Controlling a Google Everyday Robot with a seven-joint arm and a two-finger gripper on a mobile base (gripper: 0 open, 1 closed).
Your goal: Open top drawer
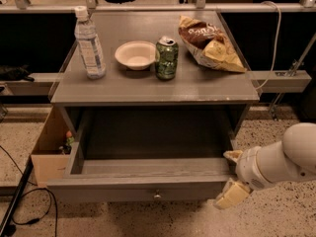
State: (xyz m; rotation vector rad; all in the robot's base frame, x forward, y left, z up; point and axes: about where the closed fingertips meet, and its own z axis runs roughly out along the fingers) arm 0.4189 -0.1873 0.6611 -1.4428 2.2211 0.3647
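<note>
The top drawer (pixel 108 189) is pulled well out of the grey cabinet (pixel 148 90). Its flat front panel is nearest the camera, with 1 small round metal knob (pixel 157 196) at its centre. The deep box behind is bare painted wood with visible grain.

The gripper (pixel 224 179) sits at the drawer's front right corner. Its 2 cream fingers (pixel 231 195) are spread wide, 1 over the rim and 1 below the panel, with the panel's right end between them. Whether they press on it cannot be told. The rounded white arm (pixel 286 157) reaches in from the right.

Left of the drawer, an open cardboard box (pixel 49 154) stands just beside its side wall, with small things inside. A black cable (pixel 29 209) loops over the speckled terrazzo floor (pixel 276 216).

On the cabinet's matte top stand a clear plastic water bottle (pixel 90 43) with a white cap, a shallow cream bowl (pixel 135 54) and a green can (pixel 166 58). At the right lies a crumpled brown and yellow chip bag (pixel 210 43). A white cord (pixel 274 38) hangs beyond it.
</note>
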